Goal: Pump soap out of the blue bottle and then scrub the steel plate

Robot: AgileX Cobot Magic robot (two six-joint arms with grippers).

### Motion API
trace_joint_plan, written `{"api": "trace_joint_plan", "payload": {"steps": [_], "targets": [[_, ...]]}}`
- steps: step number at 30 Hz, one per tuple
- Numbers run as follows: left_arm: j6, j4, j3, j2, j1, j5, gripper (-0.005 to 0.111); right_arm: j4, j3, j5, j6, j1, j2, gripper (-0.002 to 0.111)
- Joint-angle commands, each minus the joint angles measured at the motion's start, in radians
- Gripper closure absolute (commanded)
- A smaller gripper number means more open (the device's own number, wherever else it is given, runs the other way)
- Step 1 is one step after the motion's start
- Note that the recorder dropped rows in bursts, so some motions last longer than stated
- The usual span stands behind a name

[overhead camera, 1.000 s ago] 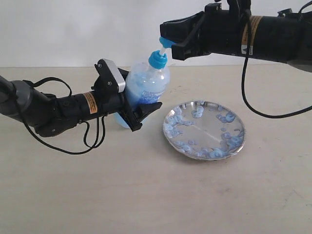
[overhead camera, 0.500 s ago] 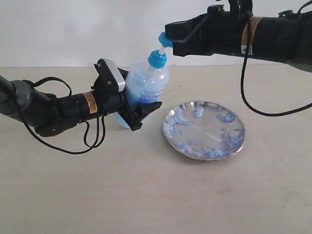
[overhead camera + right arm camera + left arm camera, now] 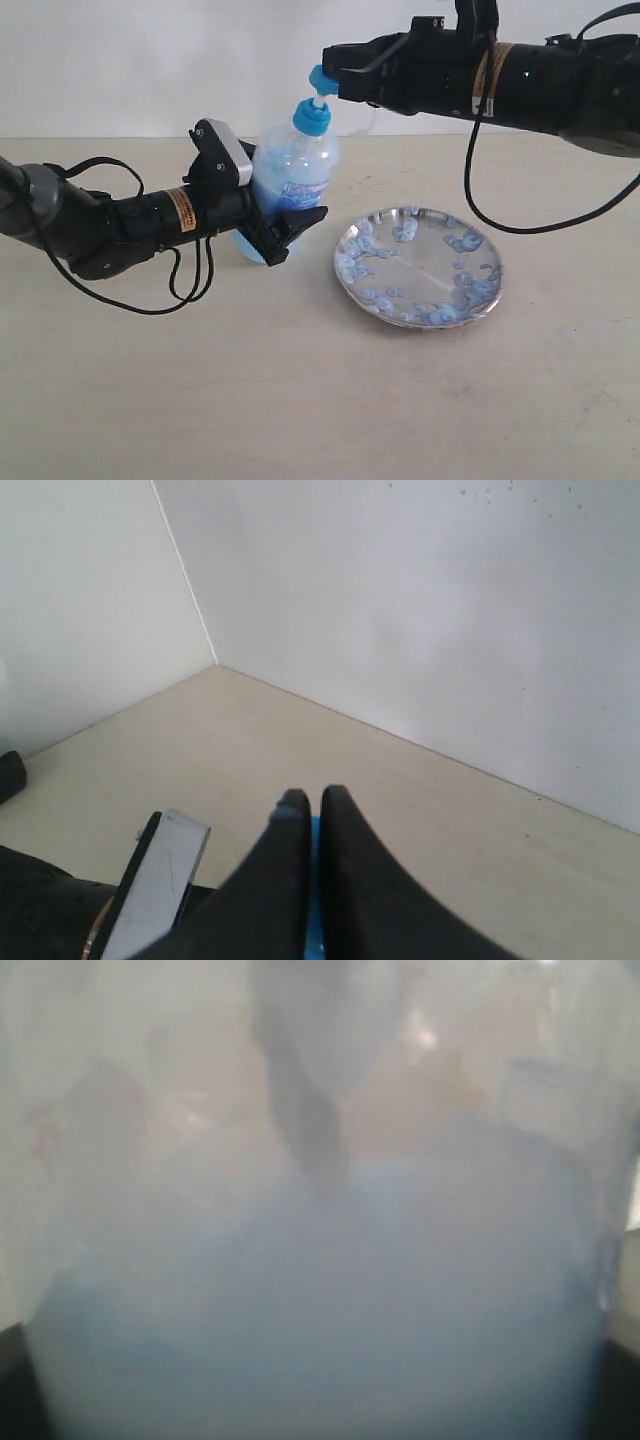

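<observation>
Exterior view showed your left pincer [image 3: 283,226] clamped around the body of the blue bottle [image 3: 297,165], which leaned over, near the steel plate [image 3: 425,262] but apart from it. Your right pincer [image 3: 330,76], fingers almost together, sat at the pump head [image 3: 318,82]. Further right, the plate lay on the table [image 3: 200,400] with a blue flower pattern. For a good pump, I judged you needed a firm left grip, a push along the stem, and the spout aimed over the plate.

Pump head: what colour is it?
The pump head is bright blue, clearest in the exterior view.
</observation>
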Motion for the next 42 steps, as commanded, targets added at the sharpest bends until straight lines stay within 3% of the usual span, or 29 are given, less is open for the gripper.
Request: {"api": "trace_joint_plan", "payload": {"steps": [1,8,16,20,24,32,35,38,41,42], "targets": [[0.016,0.060,-0.005,0.000,-0.015,-0.004,0.103,-0.141,0.032,0.164,-0.005,0.040,0.058,0.108],[-0.012,0.060,-0.005,0.000,-0.015,-0.004,0.103,-0.042,0.032,0.172,-0.117,0.040,0.044,0.108],[-0.220,0.052,-0.005,0.006,-0.015,-0.021,0.103,0.365,0.032,0.180,-0.609,0.040,-0.121,0.108],[-0.298,-0.030,-0.005,0.035,-0.013,-0.171,0.103,0.515,0.045,0.262,-0.684,0.038,-0.264,0.108],[-0.298,-0.137,-0.005,0.062,-0.011,-0.233,0.103,0.541,0.170,0.287,-0.724,0.038,-0.427,0.108],[-0.279,-0.128,-0.005,0.074,-0.009,-0.233,0.100,0.772,0.565,0.230,-0.875,0.038,-0.713,0.108],[-0.279,-0.070,-0.005,0.074,-0.009,-0.233,0.082,0.814,0.657,0.245,-0.884,0.038,-0.775,0.108],[-0.301,-0.025,-0.005,0.074,-0.009,-0.233,0.045,0.821,0.705,0.247,-0.884,0.038,-0.817,0.108],[-0.306,-0.077,-0.005,0.074,-0.012,-0.233,-0.003,0.821,0.714,0.256,-0.884,0.038,-0.832,0.108],[-0.309,-0.094,-0.005,0.074,-0.012,-0.233,-0.002,0.821,0.714,0.256,-0.891,0.038,-0.832,0.108]]}}
